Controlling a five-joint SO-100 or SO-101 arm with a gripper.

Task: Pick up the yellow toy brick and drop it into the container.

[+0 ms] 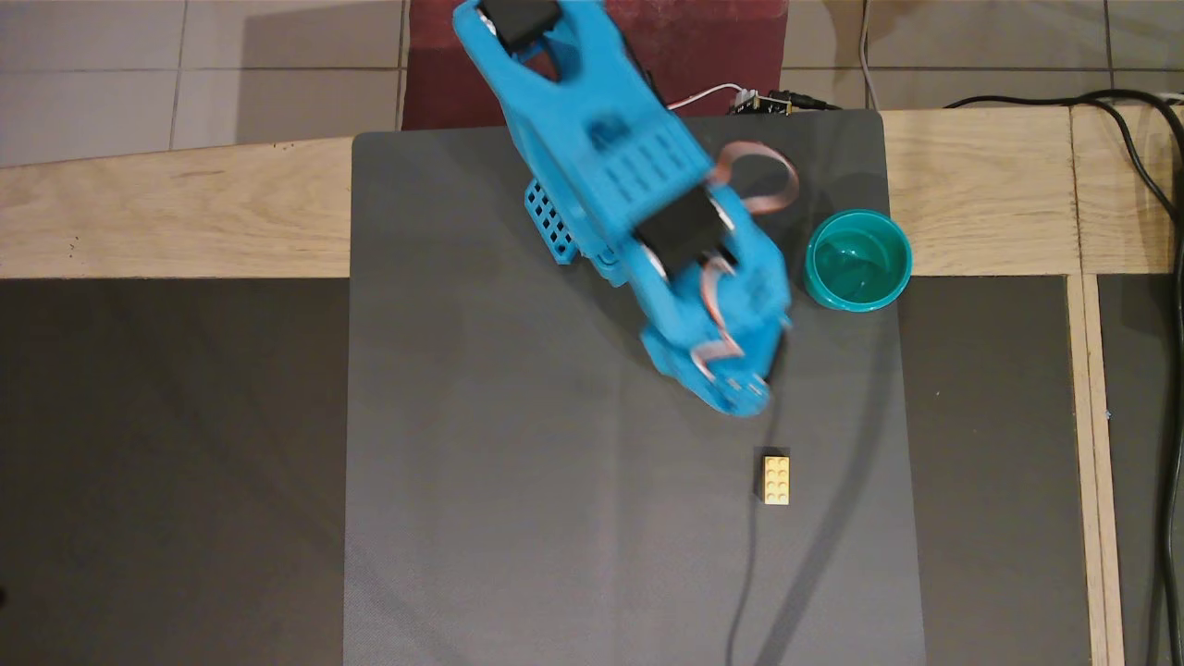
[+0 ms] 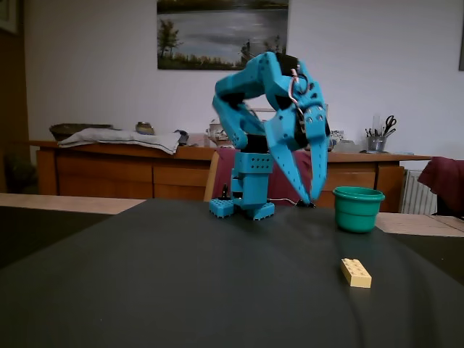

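Observation:
The yellow toy brick (image 1: 776, 479) lies flat on the dark mat, studs up; in the fixed view (image 2: 356, 272) it sits at the front right. The teal-green container (image 1: 902, 250) stands upright at the mat's right edge, and shows empty from overhead; in the fixed view (image 2: 358, 210) it is behind the brick. My blue gripper (image 1: 751, 393) hangs in the air between them, fingers pointing down. In the fixed view the gripper (image 2: 313, 198) has its tips together and holds nothing. It is above the mat, short of the brick and left of the container.
The grey mat (image 1: 555, 462) covers the table's middle. A thin dark shadow (image 1: 745, 583) runs over it from near the brick to the front edge. The arm's base (image 2: 246, 206) stands at the back. Black cables (image 1: 1147, 176) lie at the right.

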